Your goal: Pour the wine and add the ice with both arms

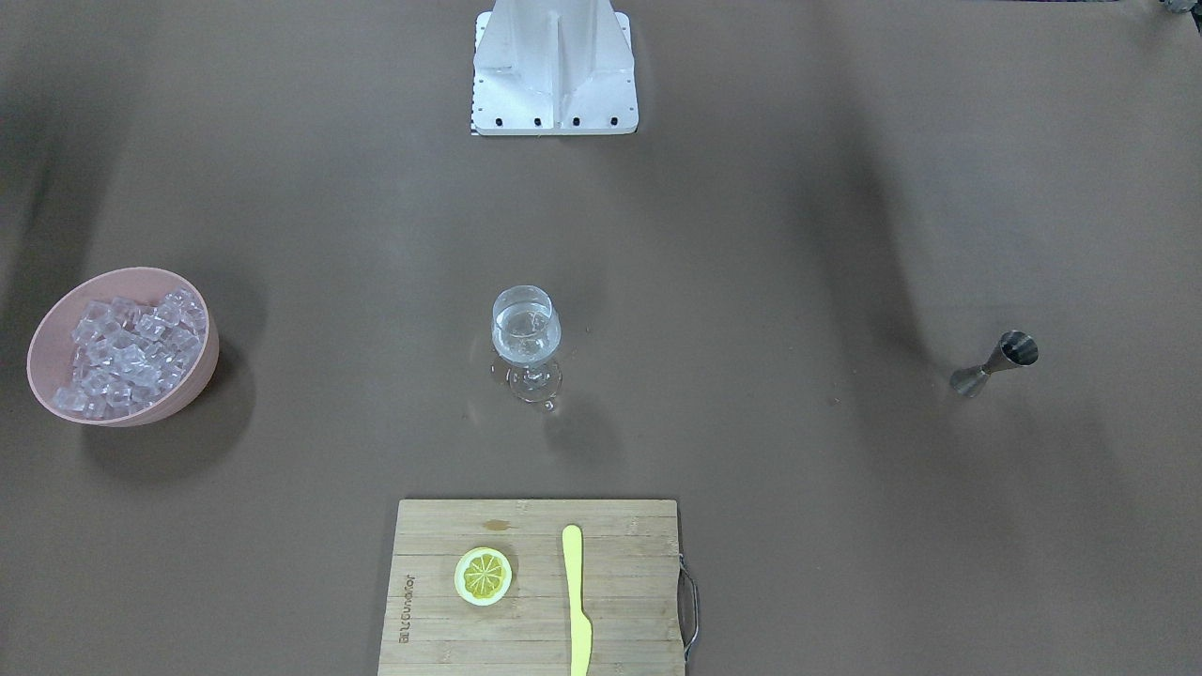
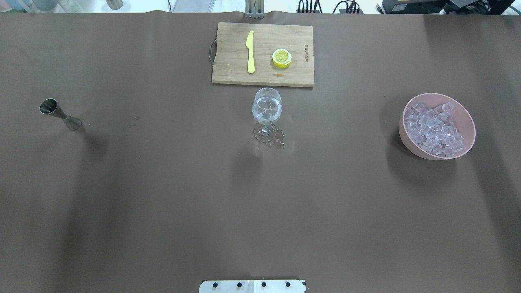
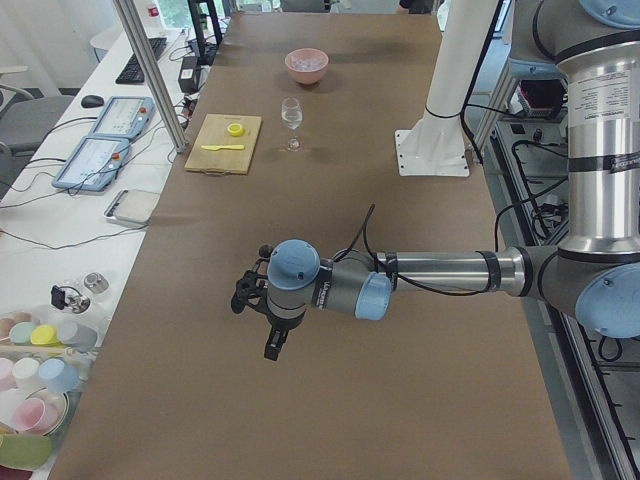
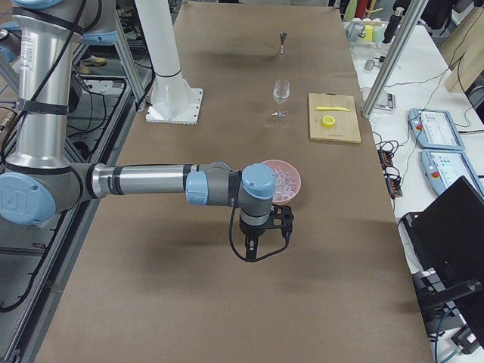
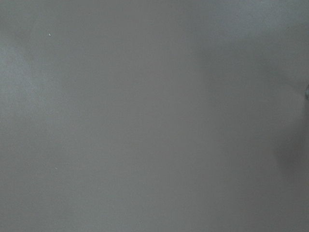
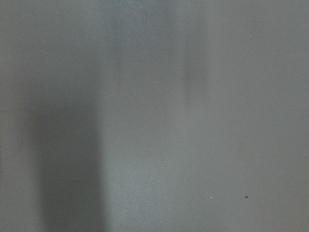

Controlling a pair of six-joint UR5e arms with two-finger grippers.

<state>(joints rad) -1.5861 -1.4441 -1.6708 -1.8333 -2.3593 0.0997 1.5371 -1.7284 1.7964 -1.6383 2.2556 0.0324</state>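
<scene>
Neither gripper appeared in the overhead, front-facing or wrist views. Both wrist cameras showed only plain matt brown table covering.

The left arm (image 3: 440, 270) reached out low over the table's left end, with the left gripper (image 3: 274, 343) pointing down. The right arm (image 4: 144, 181) did the same at the right end, with the right gripper (image 4: 252, 246) also pointing down. Whether either pair of fingers was spread or pressed together could not be told, and nothing was seen in them.

The ice (image 2: 433, 130), a heap of small glassy, frosty cubes, filled a smooth pink bowl (image 2: 411, 146). The bowl sat just inboard of the right gripper, towards the table's middle. That arm was clearly the nearer one for any scooping or tipping move.

On the opposite side a steel hourglass-shaped jigger (image 2: 60, 114) stood on end with its long axis vertical. It was not visible in the left side view, and its contents could not be made out.

At centre, well apart from both, stood a thin-stemmed clear glass (image 2: 266, 110) holding the wine (image 2: 266, 114), which was colourless. Wet drops (image 2: 279, 141) lay at its foot. Whether a cube sat inside it could not be told.

In my judgement the pour was already done.

Farthest out was a bamboo board (image 2: 232, 73) carrying a lemon slice (image 2: 281, 58) and a yellow plastic knife (image 2: 250, 51).
</scene>
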